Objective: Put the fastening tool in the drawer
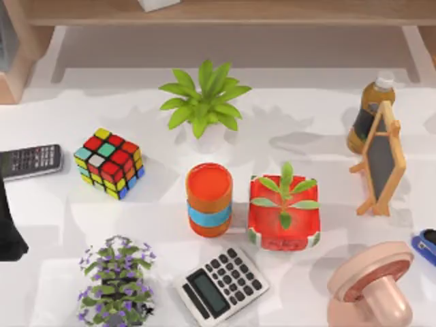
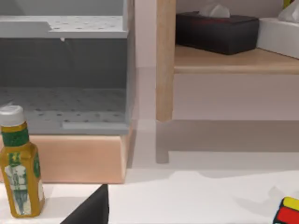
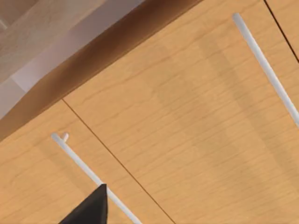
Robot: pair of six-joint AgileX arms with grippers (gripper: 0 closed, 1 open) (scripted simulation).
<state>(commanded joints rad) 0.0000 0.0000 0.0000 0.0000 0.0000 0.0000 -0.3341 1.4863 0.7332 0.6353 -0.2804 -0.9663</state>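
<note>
Stapler lies on the table at the top view's right edge, bright blue with a black top, partly cut off, ungripped. Right pincer faces closed wooden drawer fronts with rail handles (finger state: cannot tell). Left arm parked at left. Grasping, opening and placing all remain.

The top view looks down at a slant on the surface. The left wrist view faces level toward the shelf, sharing the cube corner. The right wrist view looks closely at wooden drawer fronts.
</note>
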